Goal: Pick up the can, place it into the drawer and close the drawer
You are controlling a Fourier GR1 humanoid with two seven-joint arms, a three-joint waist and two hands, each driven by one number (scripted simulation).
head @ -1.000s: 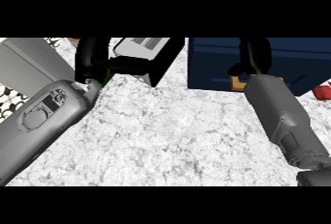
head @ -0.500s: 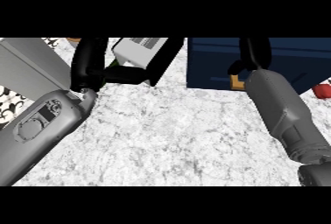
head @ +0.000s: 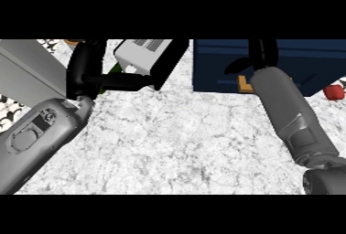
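Both forearms raised, left robot hand (head: 101,75) curled around can (head: 144,57).

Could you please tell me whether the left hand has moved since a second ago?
Yes. The left hand has shifted slightly leftward, ending farther from the dark blue drawer unit.

You're looking down on a white marbled table (head: 182,146). A dark blue cabinet block (head: 297,59) stands at the far right, and a plain grey panel (head: 27,73) slants along the left edge.
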